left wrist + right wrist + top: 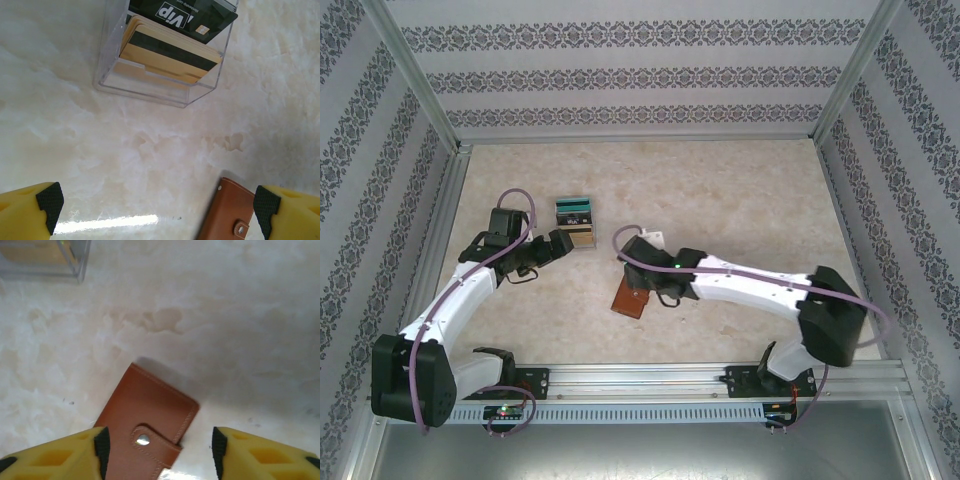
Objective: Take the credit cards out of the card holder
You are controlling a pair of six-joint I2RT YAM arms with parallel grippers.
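One brown card holder [145, 412] lies closed and flat on the counter [740, 200], near its middle and just ahead of the right arm. Its snap tab [152, 445], with a metal stud, faces up. Seen from the right wrist, its long axis slants up and to the right. The right hand [158, 445] hovers over the far end, its yellow fingers partly apart on either side of the leather and gripping nothing. The credit cards [172, 52] stand on edge in a clear box [112, 75], well apart from the card holder, to its far left. The left wrist view alone gives the print: white "Vip" on a black card [210, 20], with smaller lettering too fine to read, and tan cards crossed by a dark stripe. From above, the box is a small teal and tan block. The left hand [157, 207] is spread wide and empty at the box's near left.
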